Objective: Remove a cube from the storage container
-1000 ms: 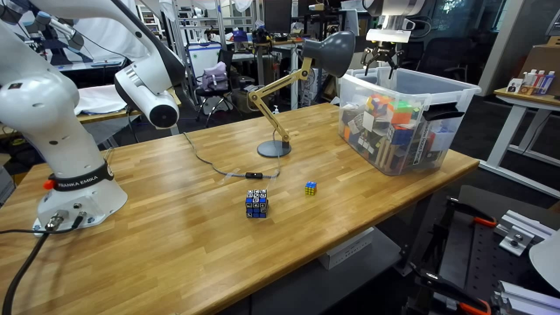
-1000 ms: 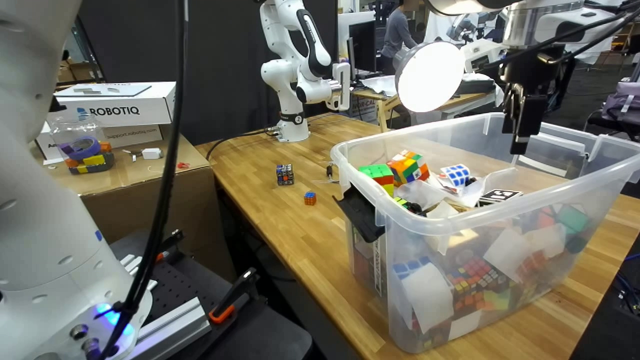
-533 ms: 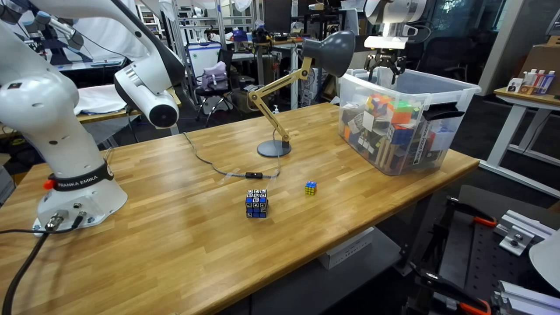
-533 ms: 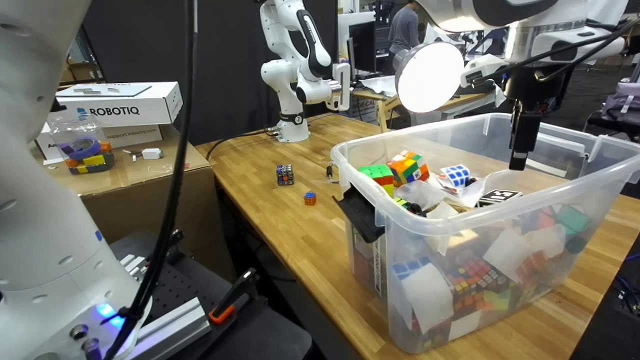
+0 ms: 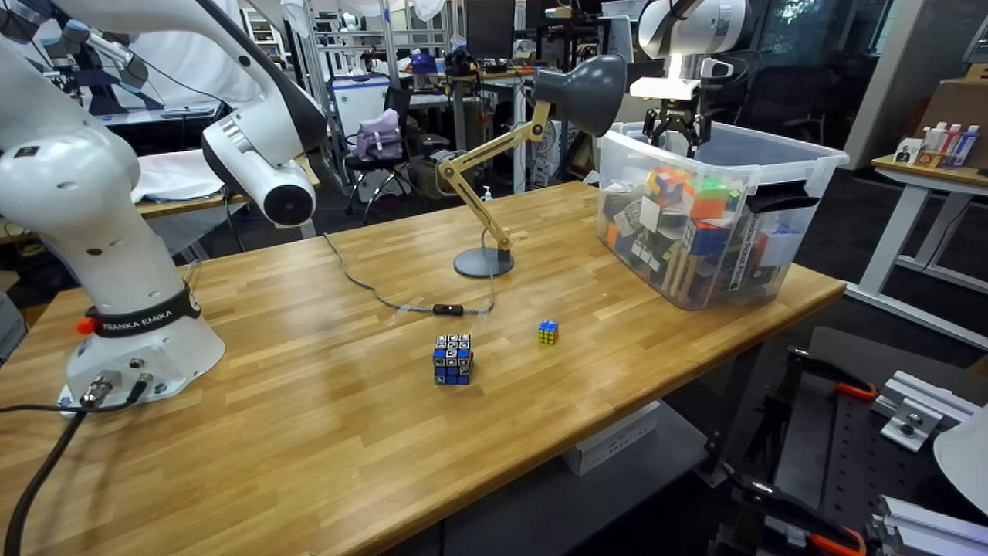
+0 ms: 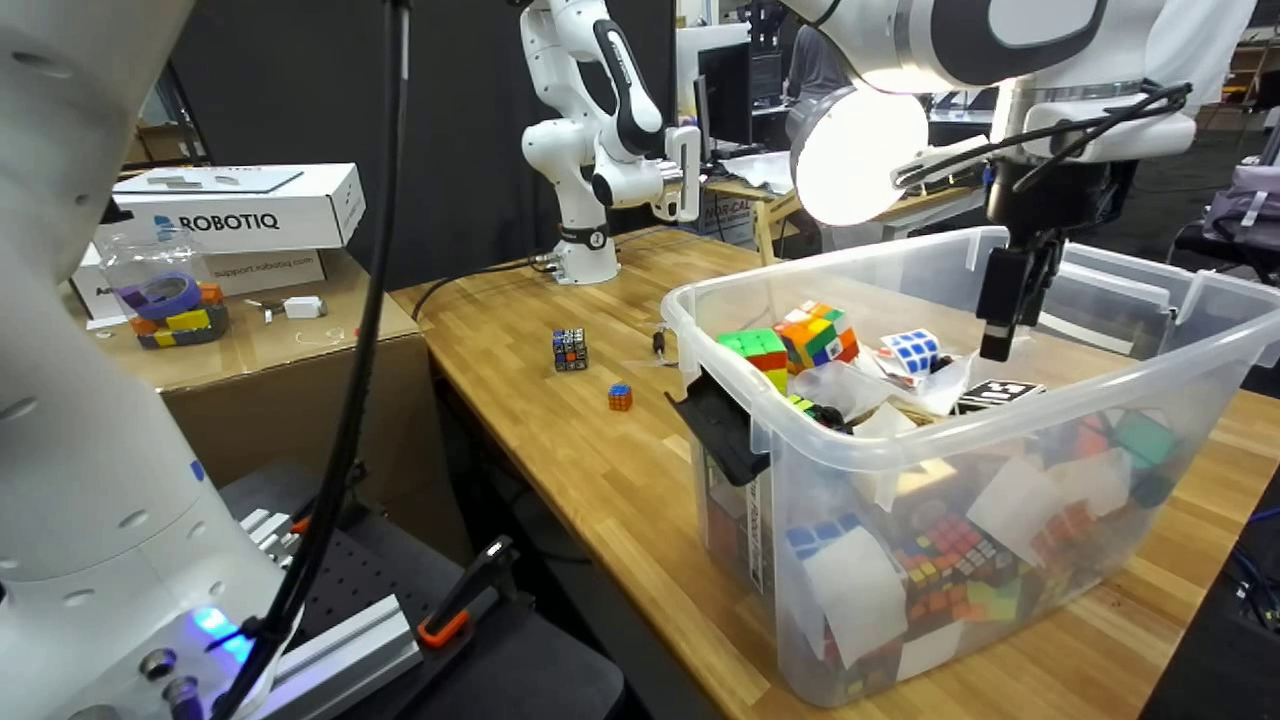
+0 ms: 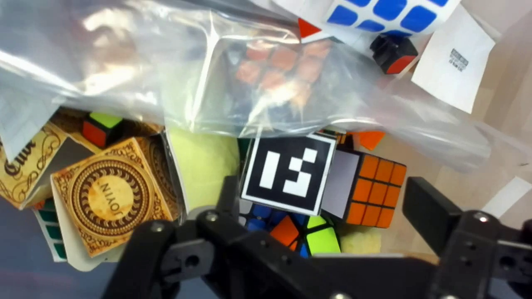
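The cube (image 7: pixel 289 172), black with white patches on its top face, lies among other things in the storage container (image 7: pixel 509 54). It also shows in an exterior view (image 6: pixel 998 392). The container, a clear bin with a whitish rim, stands on the table in both exterior views (image 5: pixel 718 266) (image 6: pixel 850 450). My gripper (image 7: pixel 322 187) is open and empty, pointing down over the bin's contents, also seen in both exterior views (image 5: pixel 673 145) (image 6: pixel 1010 330). In the wrist view its fingers stand on either side of the cube and an orange-faced cube (image 7: pixel 376 191), apart from both. A clear plastic bag (image 7: pixel 166 74) lies against the cube's far edge.
A JOYIN box (image 7: pixel 112 199), a white-and-blue cube (image 7: pixel 386 12) and several other cubes fill the bin. A lamp (image 5: pixel 583 93) leans close to the bin. A dark blue-tinted cube (image 5: pixel 452 359) and a tiny blue cube (image 5: pixel 548 332) sit on the table.
My gripper has come down over the bin, its fingertips now lower and closer to the contents. It has shifted and turned somewhat. The bin and the cubes have not moved.
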You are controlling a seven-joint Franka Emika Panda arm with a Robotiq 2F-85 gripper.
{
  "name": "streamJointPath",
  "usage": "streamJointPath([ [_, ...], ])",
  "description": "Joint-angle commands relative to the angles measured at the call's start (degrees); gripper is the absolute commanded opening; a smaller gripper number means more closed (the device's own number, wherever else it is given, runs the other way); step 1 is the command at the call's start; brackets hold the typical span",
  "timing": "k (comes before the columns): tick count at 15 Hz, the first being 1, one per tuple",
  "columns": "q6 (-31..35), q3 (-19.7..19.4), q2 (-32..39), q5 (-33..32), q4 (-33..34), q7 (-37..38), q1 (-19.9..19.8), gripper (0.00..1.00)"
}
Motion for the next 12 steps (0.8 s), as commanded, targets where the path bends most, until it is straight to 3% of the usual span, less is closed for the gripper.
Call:
streamJointPath([
  [1, 0.96, -0.41, -0.15, -0.42, -1.88, 8.93, 1.37, 1.0],
  [7, 2.86, 0.1, 0.51, 0.51, -4.93, 20.97, 1.34, 1.0],
  [12, 4.32, -0.32, 1.25, -0.89, -4.31, 24.86, 0.83, 1.0],
])
